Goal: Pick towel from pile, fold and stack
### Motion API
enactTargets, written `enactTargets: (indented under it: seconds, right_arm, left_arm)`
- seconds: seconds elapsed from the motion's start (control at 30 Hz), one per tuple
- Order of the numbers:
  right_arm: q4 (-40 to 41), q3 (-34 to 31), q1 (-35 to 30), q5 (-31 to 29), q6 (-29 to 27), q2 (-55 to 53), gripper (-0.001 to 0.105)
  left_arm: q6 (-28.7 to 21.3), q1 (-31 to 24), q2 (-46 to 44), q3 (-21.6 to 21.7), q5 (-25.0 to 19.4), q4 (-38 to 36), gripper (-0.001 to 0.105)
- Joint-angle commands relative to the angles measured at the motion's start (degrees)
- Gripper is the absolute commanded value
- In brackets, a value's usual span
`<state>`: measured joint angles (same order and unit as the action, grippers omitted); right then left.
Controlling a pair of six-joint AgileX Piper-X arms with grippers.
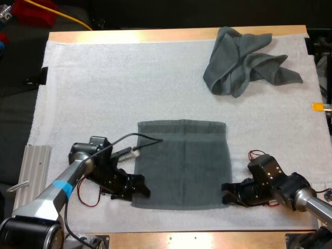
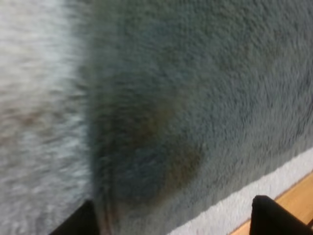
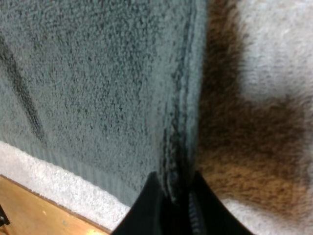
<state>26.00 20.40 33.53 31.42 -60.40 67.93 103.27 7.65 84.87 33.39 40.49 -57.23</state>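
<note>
A dark grey-green towel (image 1: pixel 181 163) lies flat on the near middle of the white mat (image 1: pixel 104 88). My left gripper (image 1: pixel 139 191) sits at its near left corner. In the left wrist view that gripper (image 2: pixel 171 223) is open, its fingers wide apart over the towel (image 2: pixel 195 88) by its side edge. My right gripper (image 1: pixel 226 193) is at the near right corner. In the right wrist view this gripper (image 3: pixel 176 205) is shut on the towel's hemmed edge (image 3: pixel 183 122). A crumpled towel (image 1: pixel 244 62) lies at the far right.
A ribbed metal plate (image 1: pixel 36 168) lies off the mat's left edge beside my left arm. The wooden table edge (image 1: pixel 155 35) runs along the far side and the near side, close behind both grippers.
</note>
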Motion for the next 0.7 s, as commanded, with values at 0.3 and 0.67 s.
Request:
enactTargets:
  seconds: [0.3, 0.67]
  right_arm:
    - [-0.08, -0.04, 0.18, -0.33, 0.25, -0.42, 0.001]
    - [-0.08, -0.04, 0.18, -0.11, 0.25, -0.42, 0.001]
  left_arm:
    - [-0.23, 6.15, 3.57, -0.47, 0.22, 1.71, 0.058]
    - [-1.32, 6.15, 3.57, -0.31, 0.22, 0.10, 0.019]
